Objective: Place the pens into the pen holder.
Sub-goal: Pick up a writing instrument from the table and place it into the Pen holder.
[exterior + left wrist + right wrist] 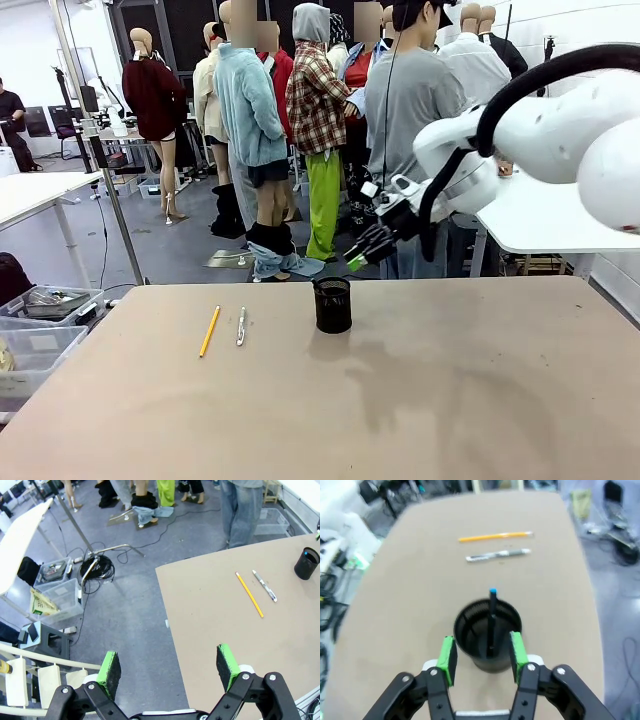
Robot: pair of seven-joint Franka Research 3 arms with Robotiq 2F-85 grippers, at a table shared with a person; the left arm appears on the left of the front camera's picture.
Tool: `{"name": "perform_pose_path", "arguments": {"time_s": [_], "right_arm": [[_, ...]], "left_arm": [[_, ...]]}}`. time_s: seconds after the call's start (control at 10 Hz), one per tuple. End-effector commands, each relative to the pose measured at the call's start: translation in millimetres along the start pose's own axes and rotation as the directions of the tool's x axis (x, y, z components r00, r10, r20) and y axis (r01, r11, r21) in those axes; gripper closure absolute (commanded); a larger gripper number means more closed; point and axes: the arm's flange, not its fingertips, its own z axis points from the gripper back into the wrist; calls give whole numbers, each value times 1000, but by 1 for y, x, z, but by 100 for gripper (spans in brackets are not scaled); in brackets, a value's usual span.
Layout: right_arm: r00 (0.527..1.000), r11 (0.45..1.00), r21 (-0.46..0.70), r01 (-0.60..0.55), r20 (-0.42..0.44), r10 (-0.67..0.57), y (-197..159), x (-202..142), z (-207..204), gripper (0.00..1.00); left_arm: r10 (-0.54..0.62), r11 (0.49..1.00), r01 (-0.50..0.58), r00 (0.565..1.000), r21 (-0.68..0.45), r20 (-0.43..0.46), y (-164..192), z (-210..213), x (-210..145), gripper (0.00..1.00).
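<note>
The right wrist view looks down on a blue-tipped pen inside the pen holder. The right end effector hangs above it, fingers apart, holding nothing.

Pencil left of pen, both left of pen holder, on table.

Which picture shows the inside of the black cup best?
The right wrist view: it looks down into the black mesh pen holder, large and central. The front view shows its side; the left wrist view shows it small at the edge.
</note>
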Motion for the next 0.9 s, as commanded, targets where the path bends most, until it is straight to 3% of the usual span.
{"name": "perform_pose_path", "arguments": {"time_s": [0.0,0.3,0.6,0.8], "right_arm": [[985,972,-221,77,-135,-108,56,-7,42,46],[899,849,-477,229,-231,-372,110,-25,108,46],[778,659,-666,349,-185,-600,148,-46,166,46],[563,411,-787,460,-100,-821,154,-57,208,46]], "left_arm": [[13,1000,-13,1000,8,8,0,-1,2,0],[13,1000,-13,1000,8,8,0,-1,2,0],[13,1000,-13,1000,8,8,0,-1,2,0],[13,1000,-13,1000,8,8,0,-1,2,0]]}}
